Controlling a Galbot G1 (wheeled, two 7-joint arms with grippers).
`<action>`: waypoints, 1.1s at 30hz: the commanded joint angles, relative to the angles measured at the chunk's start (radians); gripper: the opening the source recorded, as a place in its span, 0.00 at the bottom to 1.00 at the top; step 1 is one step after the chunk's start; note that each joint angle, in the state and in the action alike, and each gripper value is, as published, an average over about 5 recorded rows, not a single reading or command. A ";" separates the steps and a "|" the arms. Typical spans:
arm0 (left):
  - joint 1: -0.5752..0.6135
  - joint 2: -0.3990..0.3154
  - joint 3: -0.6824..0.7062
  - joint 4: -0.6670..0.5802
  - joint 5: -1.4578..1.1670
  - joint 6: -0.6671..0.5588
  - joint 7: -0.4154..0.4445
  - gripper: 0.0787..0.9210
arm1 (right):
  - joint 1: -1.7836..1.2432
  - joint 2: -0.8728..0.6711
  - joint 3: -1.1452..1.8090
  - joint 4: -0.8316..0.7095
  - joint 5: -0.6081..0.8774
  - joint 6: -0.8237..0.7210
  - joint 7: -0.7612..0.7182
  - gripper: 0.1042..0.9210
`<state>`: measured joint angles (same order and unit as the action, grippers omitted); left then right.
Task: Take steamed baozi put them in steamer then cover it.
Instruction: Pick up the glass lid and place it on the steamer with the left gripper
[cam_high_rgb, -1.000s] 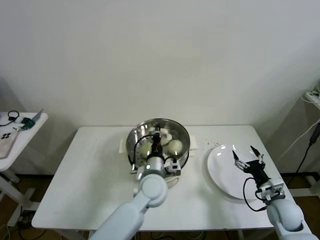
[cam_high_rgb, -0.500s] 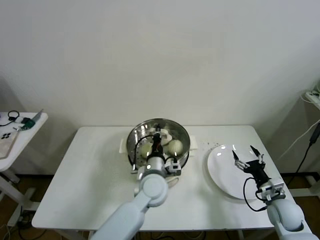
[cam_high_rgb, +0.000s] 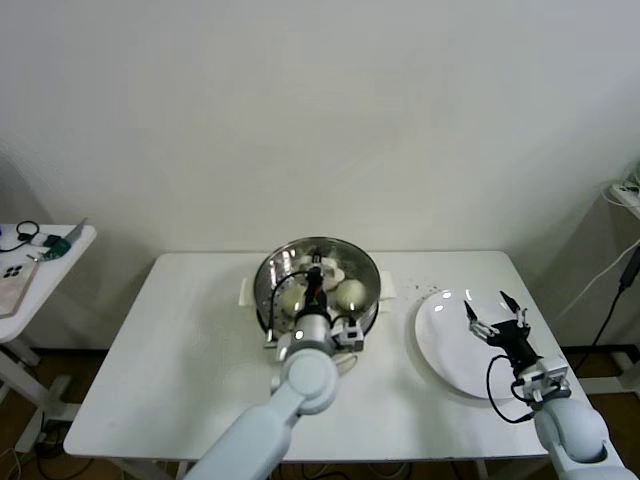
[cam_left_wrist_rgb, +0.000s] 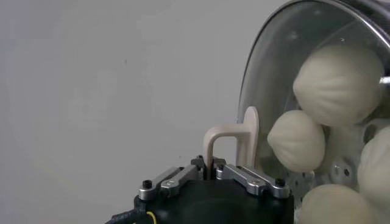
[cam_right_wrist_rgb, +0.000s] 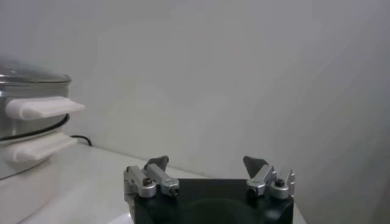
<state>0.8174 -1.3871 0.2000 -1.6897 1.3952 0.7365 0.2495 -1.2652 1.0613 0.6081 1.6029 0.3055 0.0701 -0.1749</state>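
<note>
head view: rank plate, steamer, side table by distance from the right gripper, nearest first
From the right gripper:
1. Plate, directly under it, on the robot's right.
2. Steamer, mid-table, toward the robot's left.
3. Side table, beyond the main table's far left edge.

We count 4 baozi through 1 glass lid, which has 1 handle. There is 1 steamer, 1 white plate, 1 main table and 1 side table. We see 2 grippers: the left gripper and the right gripper.
</note>
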 joint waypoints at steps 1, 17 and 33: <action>0.004 0.003 -0.002 0.006 0.006 0.049 -0.011 0.08 | 0.000 0.002 0.000 0.000 0.000 0.002 -0.003 0.88; 0.012 0.004 -0.004 0.016 0.008 0.047 -0.025 0.08 | -0.004 0.004 0.006 0.000 0.000 0.008 -0.015 0.88; 0.012 0.049 0.011 -0.065 -0.030 0.049 -0.028 0.44 | -0.002 0.004 0.008 -0.004 0.000 0.008 -0.028 0.88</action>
<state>0.8238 -1.3688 0.2059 -1.7030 1.3897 0.7365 0.2209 -1.2677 1.0661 0.6149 1.5984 0.3076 0.0799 -0.1972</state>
